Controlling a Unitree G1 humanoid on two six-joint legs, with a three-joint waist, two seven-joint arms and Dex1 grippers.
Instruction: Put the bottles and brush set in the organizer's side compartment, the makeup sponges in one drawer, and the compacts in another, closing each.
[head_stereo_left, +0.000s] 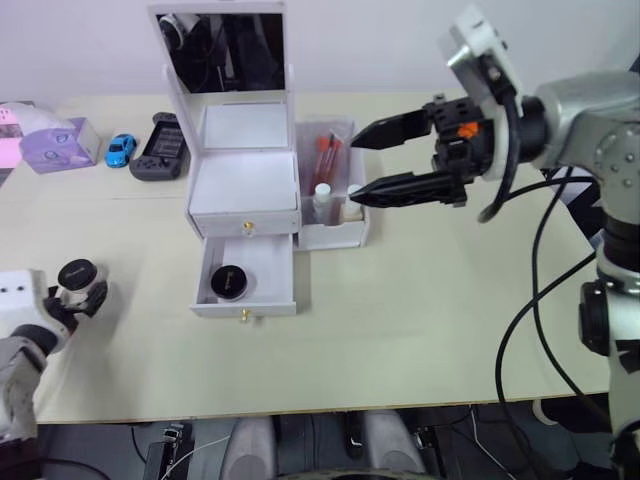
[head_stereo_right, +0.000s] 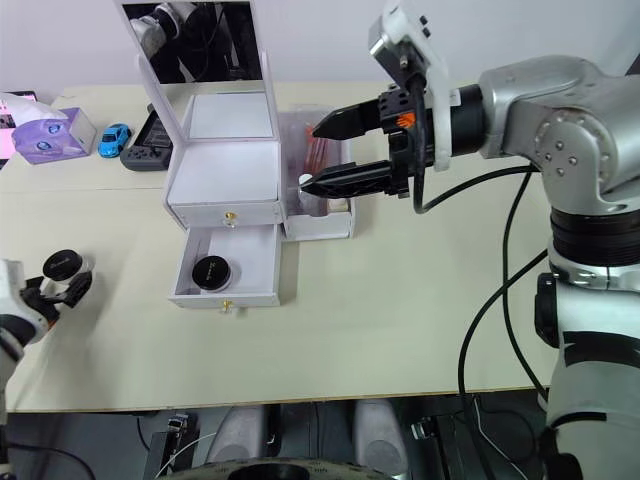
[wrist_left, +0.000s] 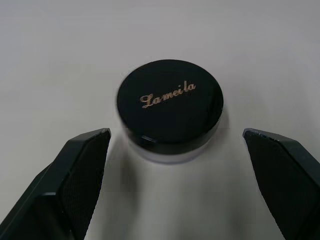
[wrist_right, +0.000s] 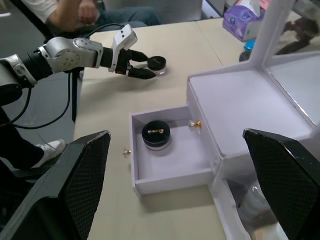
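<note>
Left tool wide around the loose compact (untouched), right tool wide above the side compartment.

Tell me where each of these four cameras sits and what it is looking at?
Left and right eye views: on the head, looking down over the table at the white mirrored organizer, both arms showing.
Left wrist view: on the left arm, facing a round black-lidded compact on the table between the open left gripper.
Right wrist view: on the right arm above the organizer, between the open right gripper, facing the open lower drawer.
Shared: all show that compact.
</note>
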